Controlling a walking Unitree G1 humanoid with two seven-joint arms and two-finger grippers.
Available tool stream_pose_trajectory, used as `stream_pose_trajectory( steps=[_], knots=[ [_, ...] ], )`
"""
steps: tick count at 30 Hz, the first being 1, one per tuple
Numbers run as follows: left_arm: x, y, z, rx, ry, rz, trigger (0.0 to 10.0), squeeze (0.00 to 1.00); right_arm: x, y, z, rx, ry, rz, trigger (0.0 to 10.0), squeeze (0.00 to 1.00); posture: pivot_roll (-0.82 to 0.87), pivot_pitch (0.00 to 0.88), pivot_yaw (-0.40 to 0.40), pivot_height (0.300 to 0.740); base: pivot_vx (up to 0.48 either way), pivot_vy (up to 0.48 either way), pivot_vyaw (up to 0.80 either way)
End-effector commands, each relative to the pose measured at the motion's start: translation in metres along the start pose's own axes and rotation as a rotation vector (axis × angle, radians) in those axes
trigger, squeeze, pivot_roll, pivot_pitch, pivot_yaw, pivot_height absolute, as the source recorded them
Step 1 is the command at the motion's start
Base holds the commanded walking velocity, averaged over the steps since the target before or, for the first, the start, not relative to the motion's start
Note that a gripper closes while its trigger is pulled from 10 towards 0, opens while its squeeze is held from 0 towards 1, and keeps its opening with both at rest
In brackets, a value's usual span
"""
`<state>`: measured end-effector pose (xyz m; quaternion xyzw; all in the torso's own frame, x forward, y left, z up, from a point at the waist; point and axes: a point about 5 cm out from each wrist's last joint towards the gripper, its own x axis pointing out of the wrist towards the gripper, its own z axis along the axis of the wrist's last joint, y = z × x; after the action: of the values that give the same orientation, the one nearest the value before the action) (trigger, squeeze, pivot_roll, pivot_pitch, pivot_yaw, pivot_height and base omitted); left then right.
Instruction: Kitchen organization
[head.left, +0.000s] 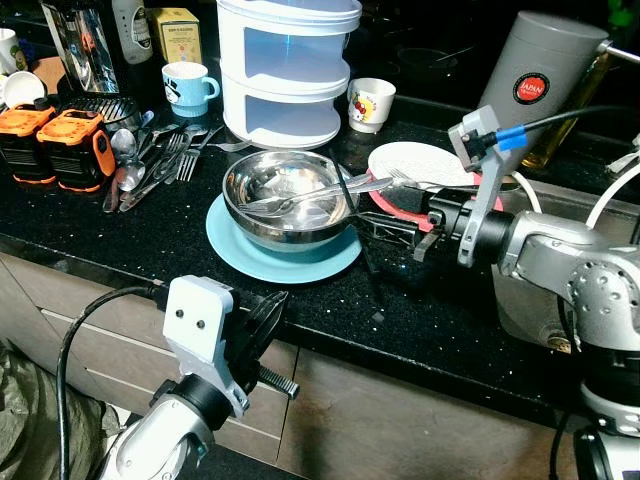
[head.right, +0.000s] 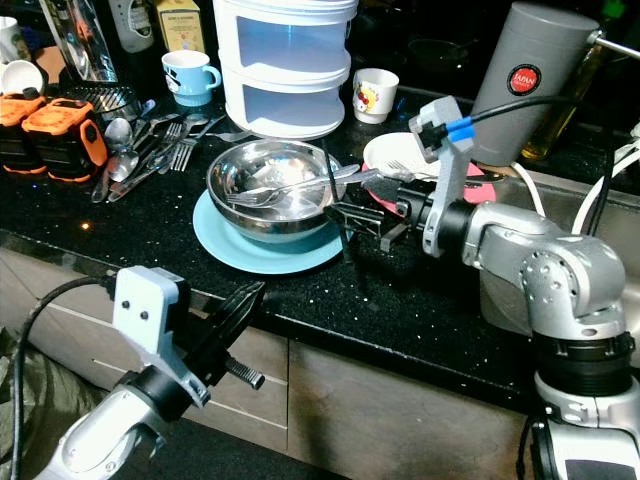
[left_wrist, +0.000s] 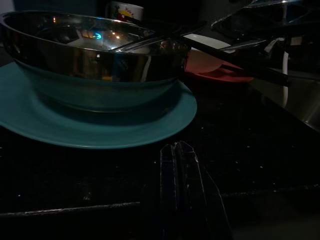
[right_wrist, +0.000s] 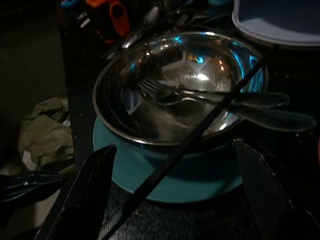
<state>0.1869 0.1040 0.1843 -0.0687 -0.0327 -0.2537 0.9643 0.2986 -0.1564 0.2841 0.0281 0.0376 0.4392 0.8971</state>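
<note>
**Inspector:** Report the counter.

**Assistant:** A steel bowl (head.left: 288, 198) sits on a teal plate (head.left: 282, 255) on the black countertop (head.left: 420, 320). A fork (right_wrist: 165, 92) and a spoon (right_wrist: 260, 117) lie inside the bowl, handles over the rim toward the right arm. A black chopstick (right_wrist: 200, 127) leans across the bowl's rim and out above the counter.

**Inspector:** Right gripper?

**Assistant:** The right gripper (head.right: 362, 222) is low over the counter just beside the plate's edge, fingers spread wide, holding nothing. The chopstick runs between them in the wrist view.

**Inspector:** Left gripper?

**Assistant:** The left gripper (head.left: 262, 320) hangs at the counter's front edge, near the plate, fingers pressed together, empty.

**Inspector:** Surroundings?

**Assistant:** Loose cutlery (head.left: 150, 160) lies left of the bowl, a white tiered container (head.left: 287, 70) stands behind it, and a white dish (head.left: 415, 162) rests on a red plate (head.left: 400, 212) beyond the right gripper.
</note>
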Motion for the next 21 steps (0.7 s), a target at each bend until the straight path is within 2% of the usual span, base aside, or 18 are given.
stream_pose_trajectory(
  steps=[1, 10, 21],
  knots=[
    [0.000, -0.001, -0.004, -0.014, 0.012, 0.001, 10.0, 0.00, -0.008, 0.001, 0.007, -0.016, 0.003, -0.006, 10.0, 0.00, 0.16, 0.000, -0.070, 0.740, 0.000, 0.000, 0.00],
    [0.001, -0.001, -0.004, -0.016, 0.012, -0.006, 10.0, 0.00, -0.010, 0.017, 0.003, 0.027, 0.061, 0.084, 10.0, 0.00, 0.15, 0.000, -0.072, 0.740, 0.000, 0.000, 0.00],
    [0.003, -0.002, -0.003, -0.023, -0.001, -0.006, 10.0, 0.00, -0.006, 0.018, -0.009, 0.056, 0.115, 0.073, 10.0, 0.00, 0.16, 0.000, -0.081, 0.740, 0.000, 0.000, 0.00]
  ],
)
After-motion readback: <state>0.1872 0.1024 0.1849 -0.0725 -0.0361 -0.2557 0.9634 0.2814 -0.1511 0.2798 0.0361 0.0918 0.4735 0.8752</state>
